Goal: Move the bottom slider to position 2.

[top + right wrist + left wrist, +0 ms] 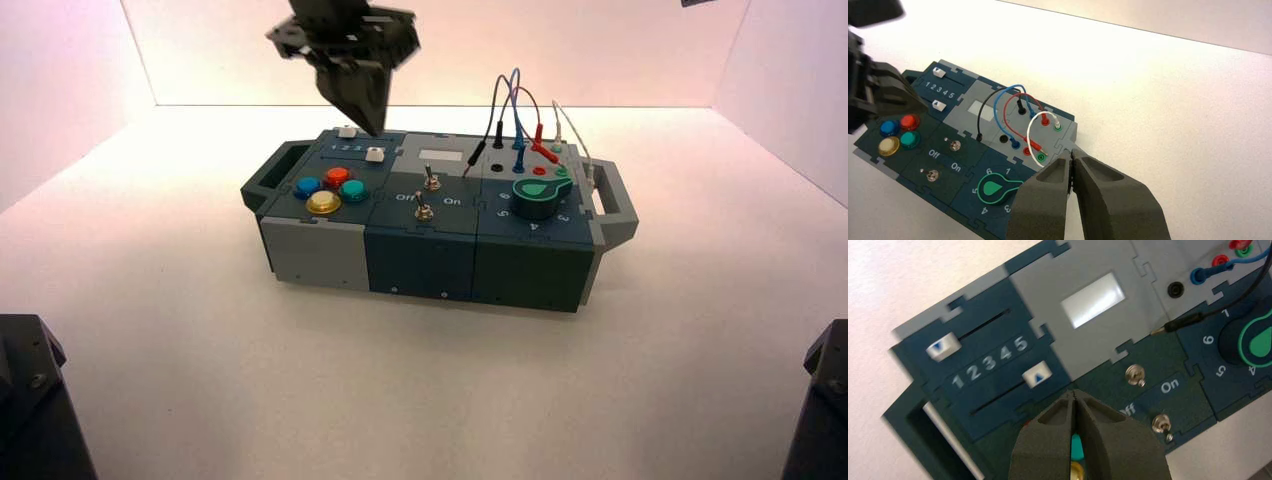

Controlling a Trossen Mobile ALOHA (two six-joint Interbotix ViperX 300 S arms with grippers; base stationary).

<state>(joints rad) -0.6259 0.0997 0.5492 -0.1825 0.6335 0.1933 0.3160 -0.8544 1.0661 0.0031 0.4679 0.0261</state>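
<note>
The bottom slider (1037,374) is a small white knob with a blue arrow, in its slot on the teal panel just below the digit row. It stands at the 5 end of the row, and the numeral 2 (974,372) is further along. In the high view the knob (375,154) sits at the box's back left. My left gripper (375,128) hangs shut and empty just above and beside it; in the left wrist view its tip (1075,394) is close to the knob without touching. My right gripper (1072,159) is shut and empty, hovering high up, off to the box's right.
The twin top slider (942,346) sits at the 1 end. Two metal toggles (1135,374) stand by the Off/On lettering. Coloured buttons (325,190), a green dial (535,195), plugged wires (515,110) and a grey window (1093,300) fill the box (420,255).
</note>
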